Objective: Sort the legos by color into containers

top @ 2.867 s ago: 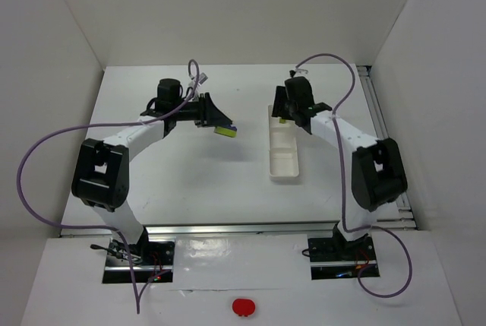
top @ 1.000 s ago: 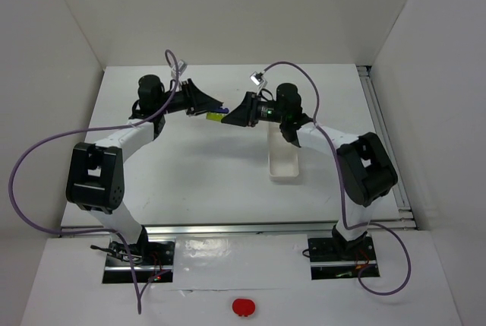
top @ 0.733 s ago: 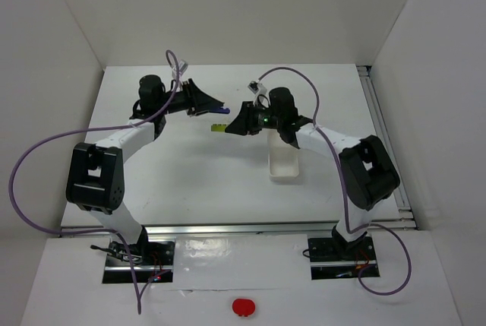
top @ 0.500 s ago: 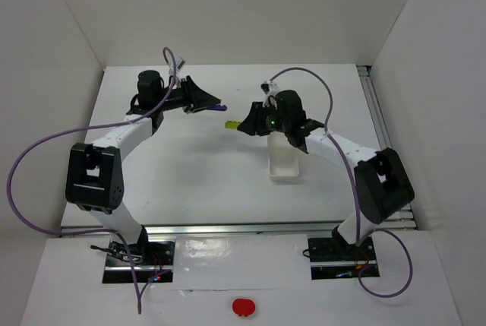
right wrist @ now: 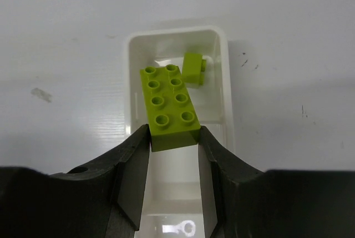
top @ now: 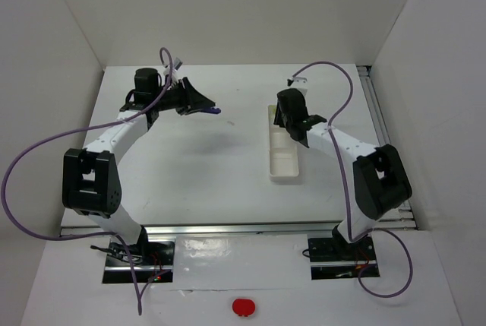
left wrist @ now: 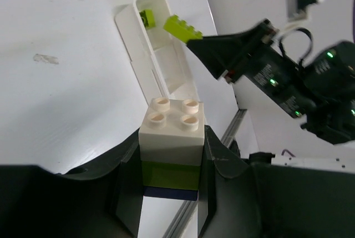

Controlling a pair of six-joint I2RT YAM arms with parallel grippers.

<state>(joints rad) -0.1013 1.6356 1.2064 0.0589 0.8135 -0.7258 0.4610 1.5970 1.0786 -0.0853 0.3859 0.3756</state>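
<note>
Now my right gripper (right wrist: 173,135) pinches a long yellow-green lego (right wrist: 166,100) over the far end of the white tray (right wrist: 227,91) — a small green lego (right wrist: 194,69) lies inside, at 1 o'clock from mine. My left gripper (left wrist: 171,155) squeezes a stack of legos (left wrist: 172,124) — white, green, dark blue — above the table (top: 205,170), at its 10 o'clock.

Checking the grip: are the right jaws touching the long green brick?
Touching. Right wrist view: both jaws press on the long green brick, no gap.

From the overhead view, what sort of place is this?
Probably a robot lab test cell: plain white walls box in a white table, left arm and right arm bolted at its near edge, plus a tray and lego bricks.
</note>
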